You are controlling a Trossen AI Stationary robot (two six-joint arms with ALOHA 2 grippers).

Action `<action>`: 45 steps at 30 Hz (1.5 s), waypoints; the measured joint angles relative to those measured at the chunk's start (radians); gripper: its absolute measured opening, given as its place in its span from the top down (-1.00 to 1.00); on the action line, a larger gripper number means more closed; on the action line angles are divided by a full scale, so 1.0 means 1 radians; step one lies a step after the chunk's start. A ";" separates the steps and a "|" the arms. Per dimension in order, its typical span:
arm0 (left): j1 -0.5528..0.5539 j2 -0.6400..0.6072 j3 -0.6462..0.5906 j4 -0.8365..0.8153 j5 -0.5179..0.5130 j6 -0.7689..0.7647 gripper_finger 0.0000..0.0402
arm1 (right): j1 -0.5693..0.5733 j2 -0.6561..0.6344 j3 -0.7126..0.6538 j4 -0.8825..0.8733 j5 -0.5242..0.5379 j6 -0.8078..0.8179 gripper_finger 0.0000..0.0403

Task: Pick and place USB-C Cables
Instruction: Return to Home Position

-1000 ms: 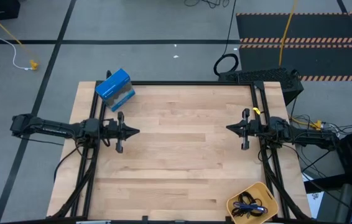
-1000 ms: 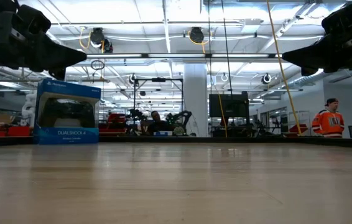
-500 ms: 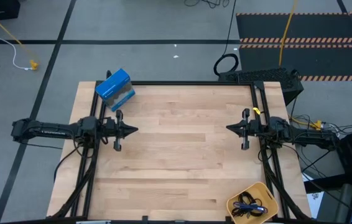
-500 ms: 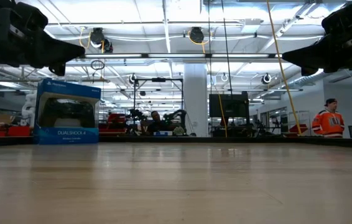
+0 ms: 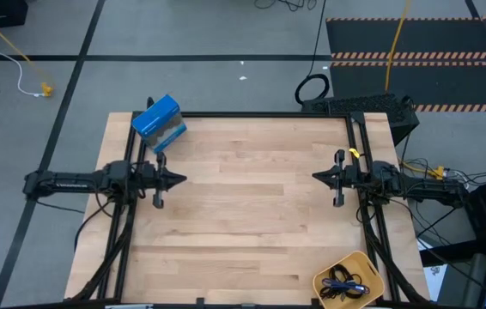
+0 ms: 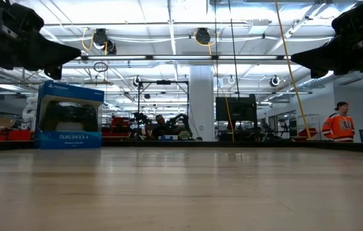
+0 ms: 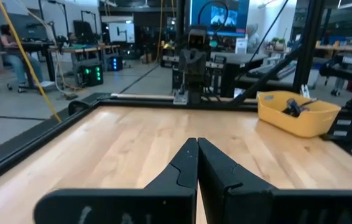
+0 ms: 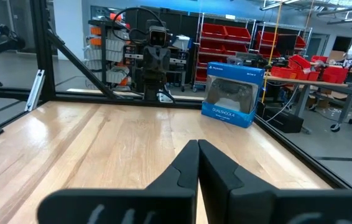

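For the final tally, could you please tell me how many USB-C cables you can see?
2 distinguishable, both in the yellow bin at the table's right corner: a black tangle and a blue-purple cable. The tangle may hide another.

We are in a robotics lab set in a big open industrial hall. A pale wooden desk (image 5: 252,215) ringed by a black metal frame (image 5: 252,114) carries a pair of dark robot arms (image 5: 97,180). It stands on a grey floor (image 5: 209,34) marked with dark tape lines (image 5: 183,58), beside a black floor mat edged in orange stripes (image 5: 432,81). Across the room we see a long ceiling strip light (image 6: 168,57), a white square pillar (image 6: 202,102), racks of red plastic storage bins (image 8: 226,46), lit blue screens (image 7: 219,14) and a person in an orange vest (image 6: 339,125).
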 joint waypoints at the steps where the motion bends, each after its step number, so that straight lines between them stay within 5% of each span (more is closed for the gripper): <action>1: 0.000 -0.014 0.000 -0.004 0.000 -0.001 0.98 | 0.000 0.000 0.000 0.000 0.000 0.000 1.00; 12: 0.000 -0.173 0.000 -0.134 0.000 0.025 0.99 | 0.000 0.000 0.000 0.000 0.000 0.000 1.00; 45: 0.000 -0.173 0.001 -0.168 0.007 0.000 0.98 | 0.000 0.000 0.000 -0.001 0.000 0.000 1.00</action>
